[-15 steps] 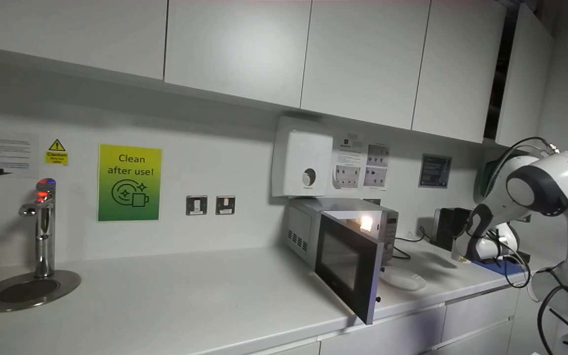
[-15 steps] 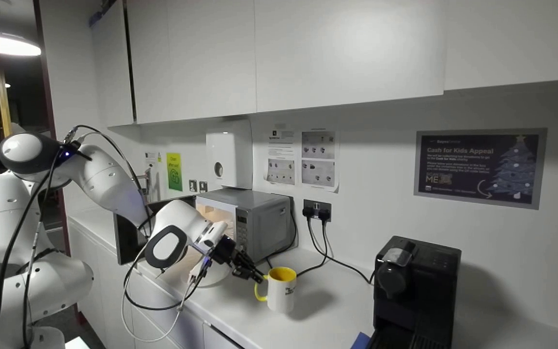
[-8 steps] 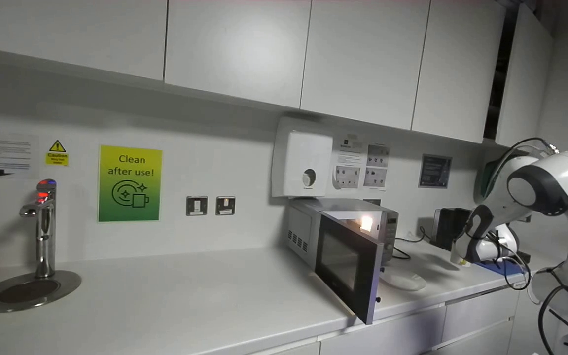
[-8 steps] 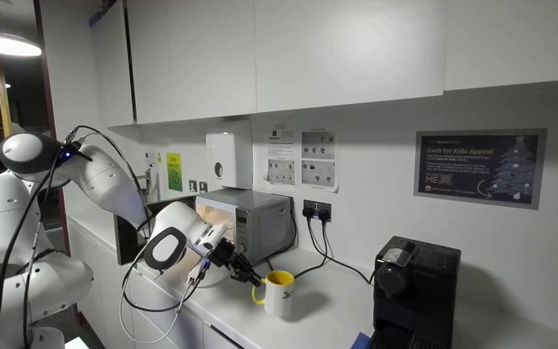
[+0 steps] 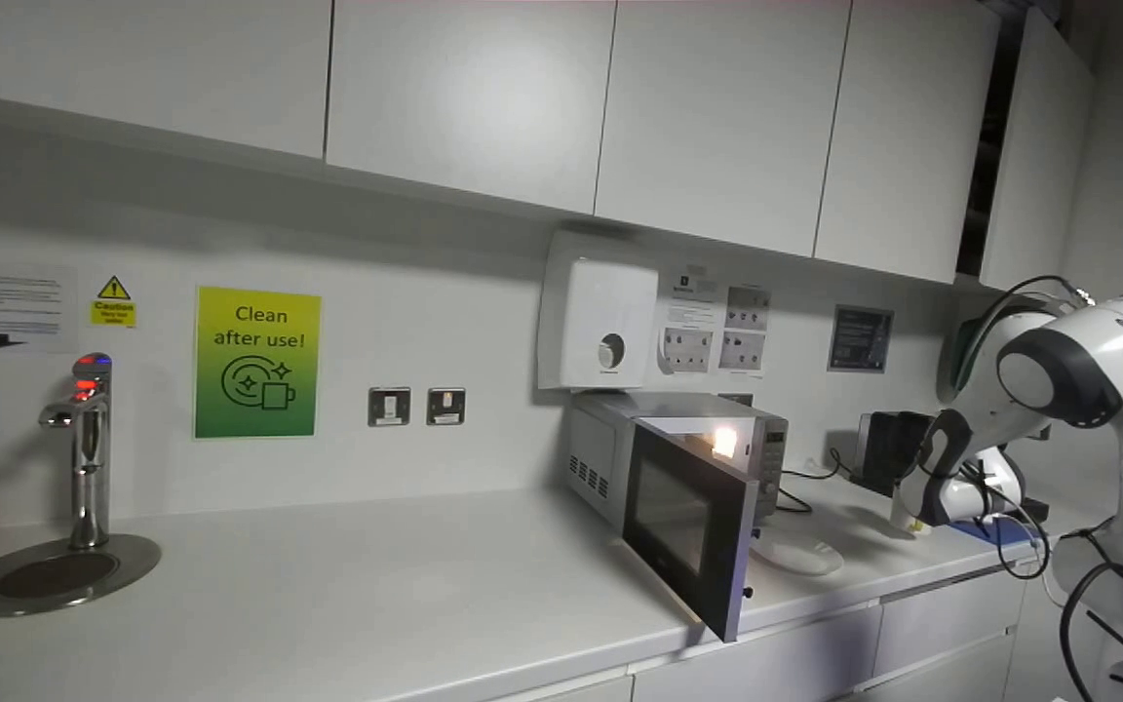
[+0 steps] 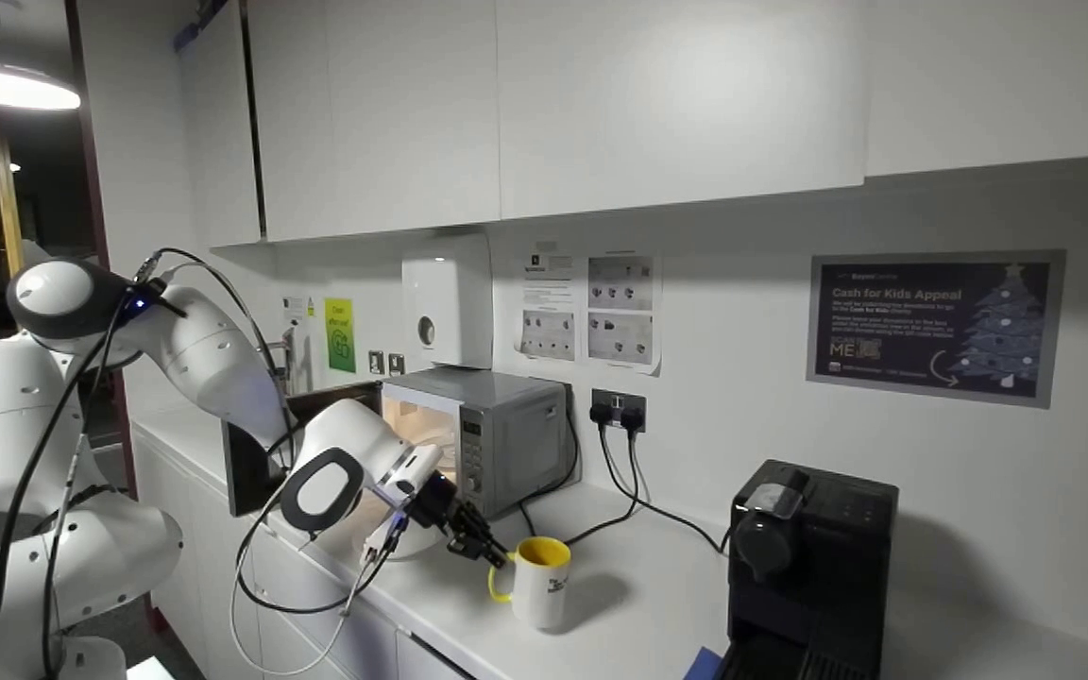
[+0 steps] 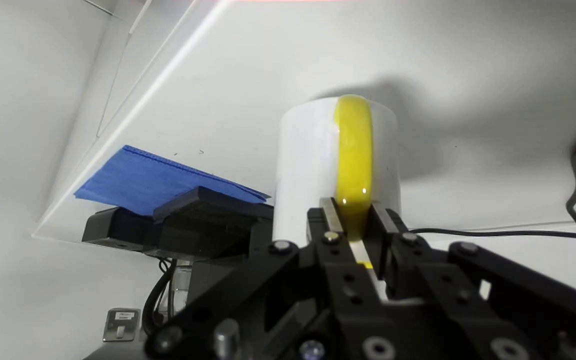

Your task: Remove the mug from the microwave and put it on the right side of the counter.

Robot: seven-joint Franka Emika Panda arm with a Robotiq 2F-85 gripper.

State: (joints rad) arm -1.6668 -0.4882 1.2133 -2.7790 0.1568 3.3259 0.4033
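Observation:
The mug is white with a yellow inside and a yellow handle. My gripper is shut on that handle, one finger on each side. In an exterior view the mug hangs close above the counter or stands on it, nearly upright; I cannot tell whether its base touches. Elsewhere the arm covers most of the mug. Behind the gripper stands the silver-grey microwave, lit inside, its dark door swung wide.
A black coffee machine stands to the right of the mug, with a blue cloth by it. A white plate lies in front of the microwave. Black cables run along the wall side of the counter.
Mug and gripper have come down a little and shifted slightly toward the counter's front edge. The grip on the handle stays the same.

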